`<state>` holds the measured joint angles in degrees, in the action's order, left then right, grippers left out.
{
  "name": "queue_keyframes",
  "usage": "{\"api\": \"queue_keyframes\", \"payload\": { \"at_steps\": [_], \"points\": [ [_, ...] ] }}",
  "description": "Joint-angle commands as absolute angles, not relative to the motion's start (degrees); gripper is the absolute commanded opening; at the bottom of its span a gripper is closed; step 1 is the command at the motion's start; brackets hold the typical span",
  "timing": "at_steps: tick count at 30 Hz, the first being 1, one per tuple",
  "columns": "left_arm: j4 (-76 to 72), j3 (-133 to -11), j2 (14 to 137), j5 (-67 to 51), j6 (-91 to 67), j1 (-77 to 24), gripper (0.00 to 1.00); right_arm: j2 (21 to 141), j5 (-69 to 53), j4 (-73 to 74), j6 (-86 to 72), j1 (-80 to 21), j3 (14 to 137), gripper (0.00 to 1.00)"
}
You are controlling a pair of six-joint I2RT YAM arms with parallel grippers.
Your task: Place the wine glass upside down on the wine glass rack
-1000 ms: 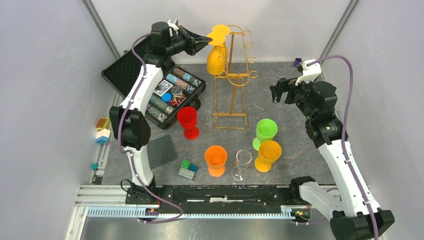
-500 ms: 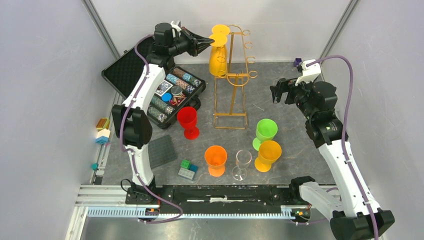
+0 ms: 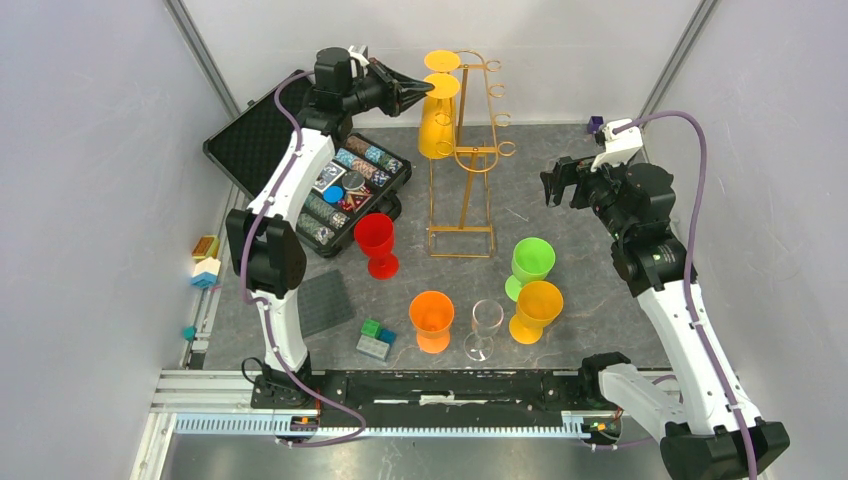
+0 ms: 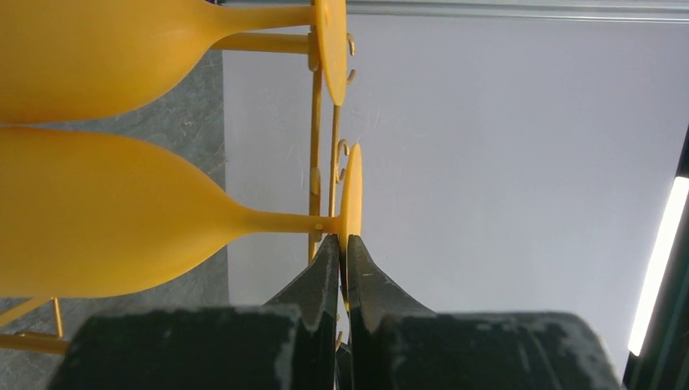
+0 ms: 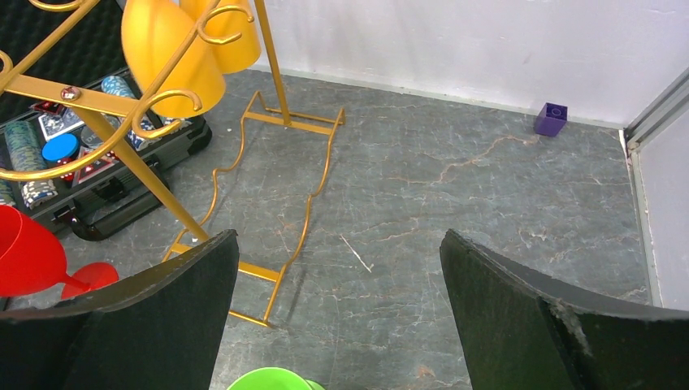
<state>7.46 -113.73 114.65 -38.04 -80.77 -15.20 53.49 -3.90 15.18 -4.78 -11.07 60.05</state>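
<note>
My left gripper is pressed together on the edge of the yellow wine glass foot. The glass is upside down, bowl hanging and foot up, high on the left side of the wine glass rack, just beside a second yellow glass already hung there. My right gripper is spread wide, holding nothing, well right of the rack.

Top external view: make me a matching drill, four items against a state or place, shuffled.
1. left claw
2. right claw
3. clear glass
4. red glass

A. upright in the near row of glasses
B. beside the chip case
C. open, empty
D. shut on foot of yellow glass

Pairs: 1-D, 2-C, 3-A, 4-B
</note>
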Motion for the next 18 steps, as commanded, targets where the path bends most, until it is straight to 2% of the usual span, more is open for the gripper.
{"api": "queue_keyframes", "payload": {
  "at_steps": [1,3,10,13,18],
  "points": [
    [9.84,-116.46,113.22,-38.89,-77.35,-15.29,0.13,52.25,-3.4,14.03,-4.28,-10.76,59.89,0.98],
    [10.34,-116.33,112.98,-39.07,-76.88,-15.29,0.23,52.29,-3.42,14.03,-4.2,-10.81,59.93,0.98],
    [11.92,-116.15,111.77,-39.35,-75.12,-15.29,0.43,52.2,-3.42,14.1,-4.07,-10.79,60.21,0.98],
    [13.18,-115.54,110.8,-39.48,-73.41,-15.29,0.56,52.11,-3.51,14.21,-4.05,-10.78,60.16,0.98],
    [15.58,-113.29,107.69,-37.87,-70.11,-14.95,0.62,52.01,-3.57,14.31,-4.07,-10.81,60.2,0.98]
  ]
}}
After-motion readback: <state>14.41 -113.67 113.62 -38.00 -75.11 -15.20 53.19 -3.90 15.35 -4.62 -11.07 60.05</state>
